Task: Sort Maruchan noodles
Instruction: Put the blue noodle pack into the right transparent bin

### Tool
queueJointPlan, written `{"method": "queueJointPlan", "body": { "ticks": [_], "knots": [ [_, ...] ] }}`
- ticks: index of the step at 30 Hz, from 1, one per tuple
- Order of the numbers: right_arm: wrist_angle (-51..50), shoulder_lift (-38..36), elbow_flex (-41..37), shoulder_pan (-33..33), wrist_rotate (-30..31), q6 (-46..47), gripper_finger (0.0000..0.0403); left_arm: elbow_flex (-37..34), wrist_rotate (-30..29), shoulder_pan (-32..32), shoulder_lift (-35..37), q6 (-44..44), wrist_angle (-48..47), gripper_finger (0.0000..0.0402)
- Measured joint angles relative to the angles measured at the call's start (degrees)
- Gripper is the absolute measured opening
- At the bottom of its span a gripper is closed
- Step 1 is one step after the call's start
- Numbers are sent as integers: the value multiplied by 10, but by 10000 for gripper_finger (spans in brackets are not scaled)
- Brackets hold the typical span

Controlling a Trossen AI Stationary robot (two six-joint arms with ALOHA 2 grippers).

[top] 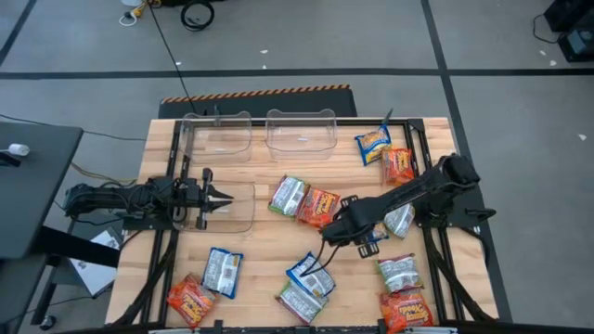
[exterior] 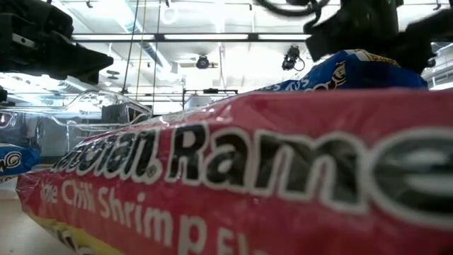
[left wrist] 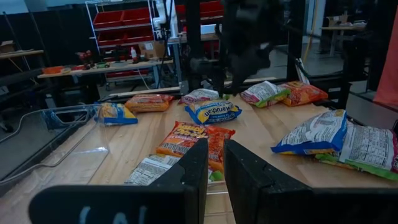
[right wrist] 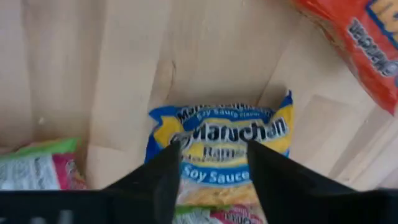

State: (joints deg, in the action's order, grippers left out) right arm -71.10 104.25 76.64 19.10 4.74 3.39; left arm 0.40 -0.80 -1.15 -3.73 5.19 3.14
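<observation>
Several Maruchan packets lie flat on the wooden table [top: 269, 246], orange-red, blue-and-yellow and green-and-white. My right gripper [top: 331, 232] is open and hangs over a blue-and-yellow soy sauce packet [right wrist: 221, 146], which lies right of the table's middle. Its fingers stand on either side of the packet from above, and I see no touch. My left gripper [left wrist: 216, 168] waits at the table's left over a clear bin [top: 237, 209], fingers slightly apart and pointing toward the right. In the low view an orange-red chili shrimp packet [exterior: 248, 177] fills the front and hides most of the table.
Two more clear bins [top: 218, 134] [top: 300, 130] stand at the far edge. A green-and-white packet [top: 289, 196] and an orange one [top: 318, 206] lie just left of my right arm. More packets sit at the near edge [top: 190, 299] [top: 406, 309] and far right [top: 373, 142].
</observation>
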Motion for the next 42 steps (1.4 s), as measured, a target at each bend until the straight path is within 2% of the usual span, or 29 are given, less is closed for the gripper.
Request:
{"method": "queueJointPlan", "body": {
  "ticks": [3, 7, 26, 33, 36, 40, 42],
  "knots": [
    [7, 20, 0, -3, 28, -5, 234, 0, 0, 0, 0, 0, 0, 57],
    [14, 43, 0, -12, 27, -19, 247, 0, 0, 0, 0, 0, 0, 57],
    [7, 103, -1, -21, 4, -21, 188, 0, 0, 0, 0, 0, -1, 57],
    [-7, 118, -1, -28, 4, -20, 137, 0, 0, 0, 0, 0, -1, 57],
    [-11, 119, -2, -30, 13, -17, 94, 0, 0, 0, 0, 0, 0, 57],
    [-24, 109, -2, -36, 14, -15, 16, 0, 0, 0, 0, 0, 0, 57],
    [-35, 98, 0, -39, 14, -15, 11, 0, 0, 0, 0, 0, 0, 57]
  ]
}}
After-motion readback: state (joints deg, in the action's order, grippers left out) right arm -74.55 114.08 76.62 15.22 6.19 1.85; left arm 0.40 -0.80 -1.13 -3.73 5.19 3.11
